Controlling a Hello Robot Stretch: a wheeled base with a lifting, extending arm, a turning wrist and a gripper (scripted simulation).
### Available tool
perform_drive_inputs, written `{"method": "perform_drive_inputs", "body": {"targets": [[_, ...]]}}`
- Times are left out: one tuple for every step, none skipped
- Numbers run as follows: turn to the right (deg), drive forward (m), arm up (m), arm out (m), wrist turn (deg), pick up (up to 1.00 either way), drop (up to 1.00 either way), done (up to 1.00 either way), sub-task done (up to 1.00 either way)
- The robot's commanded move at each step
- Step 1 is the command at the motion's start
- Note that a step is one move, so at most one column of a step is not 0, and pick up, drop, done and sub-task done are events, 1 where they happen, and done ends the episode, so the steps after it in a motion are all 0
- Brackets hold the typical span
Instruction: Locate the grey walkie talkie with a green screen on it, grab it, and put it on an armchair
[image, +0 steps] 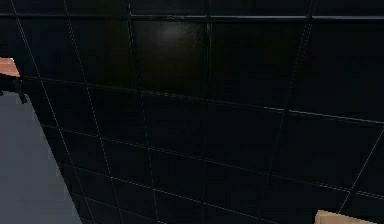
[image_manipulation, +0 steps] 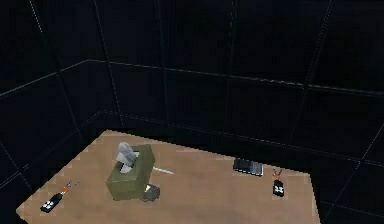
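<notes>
A wooden tabletop (image_manipulation: 200, 195) spans the lower part of the arm side view. On its left half stands an olive-green boxy object (image_manipulation: 132, 178) with a pale grey piece (image_manipulation: 128, 155) sticking up from its top. This is a tissue box, not the walkie talkie. A small dark flat thing (image_manipulation: 247, 166) lies toward the table's right. Beside it, nearer the right edge, is a small dark item with a red spot (image_manipulation: 279, 186). Another small dark item (image_manipulation: 50, 204) lies near the table's left corner.
Dark tiled walls (image_manipulation: 230, 60) stand behind the table and cover most of the forward view (image: 210, 110). A grey surface (image: 25, 170) shows at the forward view's lower left. Wooden edges show at its left edge (image: 6, 68) and bottom right corner (image: 352, 217).
</notes>
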Motion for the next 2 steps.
{"method": "perform_drive_inputs", "body": {"targets": [[0.0,0.0,0.38,0.0,0.0,0.0,0.0,0.0,0.0],[0.0,0.0,0.0,0.14,0.0,0.0,0.0,0.0,0.0]]}}
